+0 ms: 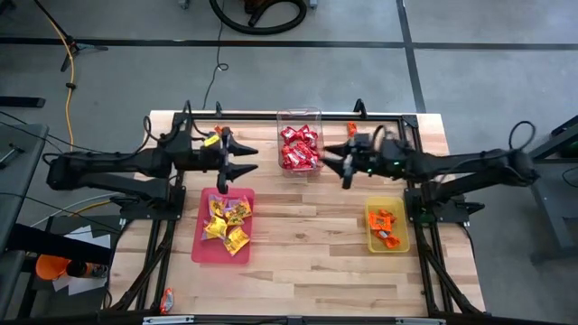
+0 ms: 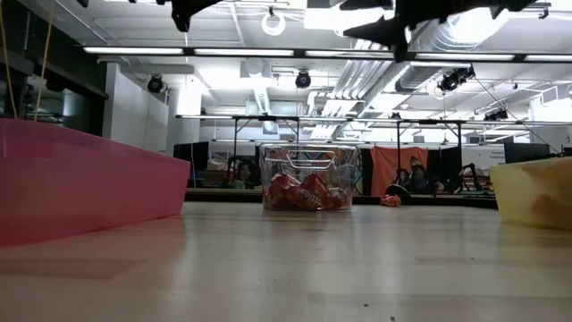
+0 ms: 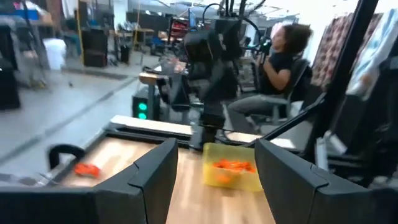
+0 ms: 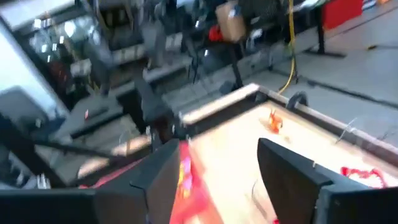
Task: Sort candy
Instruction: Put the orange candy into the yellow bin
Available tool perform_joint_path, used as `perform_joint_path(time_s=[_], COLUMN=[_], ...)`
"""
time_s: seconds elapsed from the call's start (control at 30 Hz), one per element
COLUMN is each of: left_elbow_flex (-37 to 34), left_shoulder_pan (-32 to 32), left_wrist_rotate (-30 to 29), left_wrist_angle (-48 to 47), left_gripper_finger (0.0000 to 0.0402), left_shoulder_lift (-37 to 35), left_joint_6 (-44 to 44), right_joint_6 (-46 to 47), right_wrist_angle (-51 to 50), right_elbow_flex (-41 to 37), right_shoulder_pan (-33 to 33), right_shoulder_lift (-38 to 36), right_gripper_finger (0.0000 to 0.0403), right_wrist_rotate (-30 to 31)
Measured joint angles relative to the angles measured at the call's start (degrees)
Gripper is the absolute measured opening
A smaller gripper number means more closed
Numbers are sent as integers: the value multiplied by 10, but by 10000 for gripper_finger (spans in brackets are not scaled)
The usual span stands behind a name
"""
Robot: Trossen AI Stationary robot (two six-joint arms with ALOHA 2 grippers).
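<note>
While hovering released beside the clear tub [image 1: 300, 149] of red candy [image 1: 299, 147], right gripper [image 1: 344, 166] risking a clipped rim and spilled packets; left gripper [image 1: 237, 162] spread, empty, over the table beyond the pink tray [image 1: 202, 248]

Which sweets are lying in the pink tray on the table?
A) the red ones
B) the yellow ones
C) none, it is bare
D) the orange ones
B: seen from above, the pink tray holds yellow candy packets, while the red ones sit in the clear tub and the orange ones in the yellow tray.
</note>
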Motion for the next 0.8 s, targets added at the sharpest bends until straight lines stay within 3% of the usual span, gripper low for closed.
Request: perform_joint_path(time_s=[0.13,0.23,0.37,0.5,0.6,0.8], left_elbow_flex=[0,1,76,219,298,331], left_shoulder_pan=[15,32,84,180,273,421], left_wrist_rotate=[0,-29,-101,-163,-176,-142], left_wrist_angle=[-17,-21,-160,-399,-550,-690], left_gripper_finger=[202,202,202,202,202,202], left_shoulder_lift=[-12,-9,19,92,172,331], left_joint_6=[26,-26,-66,-26,11,31], right_joint_6=[-2,-2,-33,-77,-110,-117], right_wrist_angle=[44,55,-7,-116,-171,-186], right_elbow_flex=[-1,16,67,122,149,151], right_shoulder_pan=[5,4,-17,-64,-102,-148], right_shoulder_lift=[51,70,75,75,75,74], right_gripper_finger=[168,107,14,20,5,7], right_wrist_rotate=[-11,-10,-19,-65,-112,-192])
